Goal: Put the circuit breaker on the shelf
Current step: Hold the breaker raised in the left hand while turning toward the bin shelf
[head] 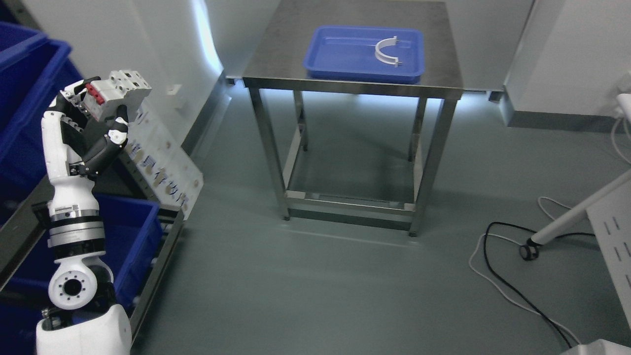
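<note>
Already the pickup was done — the left hand [96, 121] was raised at the picture's left edge with the breaker [118, 93] gripped in it. The fingers [118, 133] were curled up around the lower body of the breaker, one black-and-white fingertip pressed against its near face, the thumb side hidden behind it, so the pinch looked firm but only one side of it showed. The breaker sat above the fingers, tilted, its red switches turned toward the palm and its white terminal end poking up and to the right, clear of the hand.

Behind and to the left of the fingers stood the shelf [162, 246] with its blue bins [133, 231]; one bin lay below the wrist, another higher up at the left edge behind the hand. The breaker touched none of them — it hung in the air, just in front of the rack.

Well to the right of the fingers was a steel table [355, 79] bearing a blue tray [365, 52] with a white curved part [387, 52] in it, apart from the hand. The right arm was not in view.

By my reading, what was left was the placing itself: carry the breaker over a bin or shelf level, lower it and let go. Which level was meant could not be told.
</note>
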Tool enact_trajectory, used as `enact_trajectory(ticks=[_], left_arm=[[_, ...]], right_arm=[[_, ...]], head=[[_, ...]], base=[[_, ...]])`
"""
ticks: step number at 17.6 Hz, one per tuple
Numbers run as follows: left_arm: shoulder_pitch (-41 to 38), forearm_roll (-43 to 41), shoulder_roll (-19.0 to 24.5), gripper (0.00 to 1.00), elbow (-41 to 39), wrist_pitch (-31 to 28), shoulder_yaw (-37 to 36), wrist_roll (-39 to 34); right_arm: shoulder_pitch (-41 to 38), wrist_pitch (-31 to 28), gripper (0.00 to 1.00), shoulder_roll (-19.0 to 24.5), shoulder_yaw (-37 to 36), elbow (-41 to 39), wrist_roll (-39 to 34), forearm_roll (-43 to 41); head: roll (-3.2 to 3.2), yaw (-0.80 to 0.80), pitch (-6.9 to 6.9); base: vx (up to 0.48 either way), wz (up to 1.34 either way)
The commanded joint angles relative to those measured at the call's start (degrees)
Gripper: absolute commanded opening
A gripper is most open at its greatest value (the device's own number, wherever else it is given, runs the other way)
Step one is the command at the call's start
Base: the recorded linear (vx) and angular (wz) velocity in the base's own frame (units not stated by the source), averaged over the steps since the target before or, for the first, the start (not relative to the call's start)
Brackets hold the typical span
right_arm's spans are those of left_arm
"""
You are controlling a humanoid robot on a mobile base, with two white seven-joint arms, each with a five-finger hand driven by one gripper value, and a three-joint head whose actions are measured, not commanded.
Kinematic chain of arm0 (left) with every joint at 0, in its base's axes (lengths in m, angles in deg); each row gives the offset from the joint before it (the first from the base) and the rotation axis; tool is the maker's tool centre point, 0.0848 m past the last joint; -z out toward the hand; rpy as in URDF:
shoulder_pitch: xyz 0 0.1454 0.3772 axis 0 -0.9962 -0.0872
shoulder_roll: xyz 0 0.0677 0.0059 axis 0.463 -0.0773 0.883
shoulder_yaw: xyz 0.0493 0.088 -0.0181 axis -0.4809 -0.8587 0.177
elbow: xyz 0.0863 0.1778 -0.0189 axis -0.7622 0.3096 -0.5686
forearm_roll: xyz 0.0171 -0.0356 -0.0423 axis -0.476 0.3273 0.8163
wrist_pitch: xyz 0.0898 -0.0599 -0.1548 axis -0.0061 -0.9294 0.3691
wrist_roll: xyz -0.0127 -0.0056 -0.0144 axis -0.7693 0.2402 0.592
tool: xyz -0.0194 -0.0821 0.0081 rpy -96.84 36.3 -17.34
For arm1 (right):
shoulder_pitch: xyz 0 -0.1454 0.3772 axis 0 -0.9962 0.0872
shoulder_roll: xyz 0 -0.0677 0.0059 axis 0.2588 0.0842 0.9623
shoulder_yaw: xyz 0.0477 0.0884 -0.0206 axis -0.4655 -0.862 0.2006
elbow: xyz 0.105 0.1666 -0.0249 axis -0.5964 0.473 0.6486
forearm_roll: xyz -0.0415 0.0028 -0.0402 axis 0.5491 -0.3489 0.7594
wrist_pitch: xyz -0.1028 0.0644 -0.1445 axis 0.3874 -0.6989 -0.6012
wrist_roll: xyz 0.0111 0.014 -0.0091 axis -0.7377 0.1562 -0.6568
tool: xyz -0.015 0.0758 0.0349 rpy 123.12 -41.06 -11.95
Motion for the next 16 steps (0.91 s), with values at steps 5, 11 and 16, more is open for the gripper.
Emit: enact_trajectory(ticks=[5,11,16], left_arm=[[1.0,1.2,0.5,0.11,-1.4,0.7,-5.1,-0.2],[4.2,1.1,0.5,0.11,-1.2,0.0,-5.5,-0.2],[9.2,1.0,0.5,0.11,1.6,-2.5,-5.5,0.0]], right_arm=[[0.1,2.0,1.00,-1.0,1.1,0.0,0.2,0.0],[0.1,2.0,1.00,-1.0,1.1,0.0,0.1,0.0],[0.1,2.0,1.00,-1.0,1.1,0.0,0.1,0.0]], head=[[0.00,0.00,0.00],[0.00,0.00,0.00],[0.00,0.00,0.00]], base=[[-0.444,0.88],[-0.176,1.41],[-0.059,1.29]])
